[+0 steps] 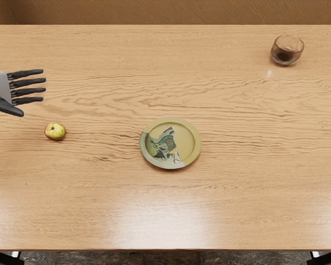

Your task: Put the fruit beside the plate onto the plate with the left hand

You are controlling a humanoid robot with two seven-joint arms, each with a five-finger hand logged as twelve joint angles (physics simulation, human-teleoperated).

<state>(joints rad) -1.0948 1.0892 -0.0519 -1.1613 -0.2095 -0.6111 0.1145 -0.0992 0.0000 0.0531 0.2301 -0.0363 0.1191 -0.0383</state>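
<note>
A small yellow-green apple (54, 131) with a reddish patch lies on the wooden table, well to the left of the plate. The round olive-rimmed plate (191, 130) with a painted centre sits near the table's middle and carries nothing. My left hand (23, 91) comes in from the left edge, above and left of the apple. Its dark fingers are stretched out straight toward the right, thumb below them, holding nothing. A gap of table separates the hand from the fruit. The right arm does not show.
A brown glass bowl (287, 49) stands at the far right back of the table (237, 193). The table's back edge runs along the top, its front edge near the bottom.
</note>
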